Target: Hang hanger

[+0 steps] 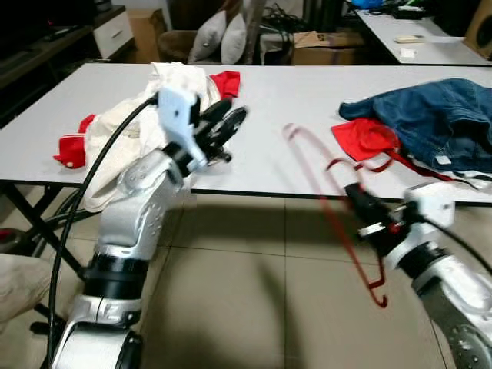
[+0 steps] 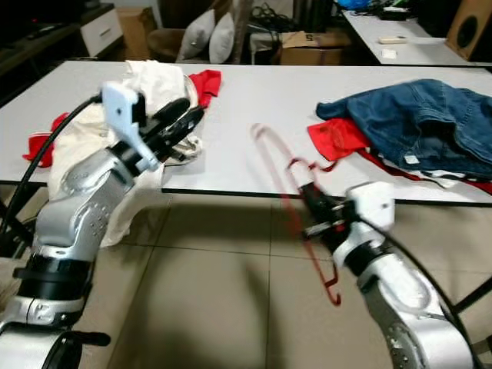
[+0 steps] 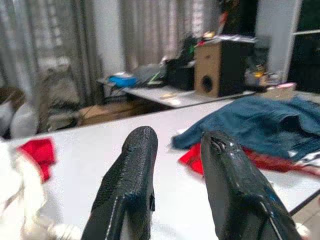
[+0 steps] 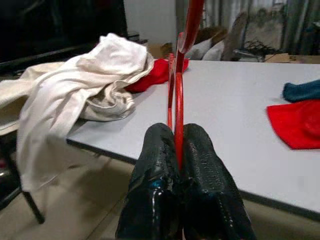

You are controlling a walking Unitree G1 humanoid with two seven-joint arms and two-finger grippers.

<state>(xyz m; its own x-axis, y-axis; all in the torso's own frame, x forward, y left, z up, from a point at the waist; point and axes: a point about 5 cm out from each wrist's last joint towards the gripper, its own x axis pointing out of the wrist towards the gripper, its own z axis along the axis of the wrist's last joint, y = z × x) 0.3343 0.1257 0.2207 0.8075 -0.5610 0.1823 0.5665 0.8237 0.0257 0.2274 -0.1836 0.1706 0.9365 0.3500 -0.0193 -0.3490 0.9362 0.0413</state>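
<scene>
Gripping red hanger: right gripper

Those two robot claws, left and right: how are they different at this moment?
The left gripper has its jaws apart and holds nothing, while the right gripper has its jaws pressed shut on a thin red hanger. The left gripper is raised over the edge of the white table by the cream garment; the right gripper sits lower, in front of the table. Both have two long black fingers.
</scene>
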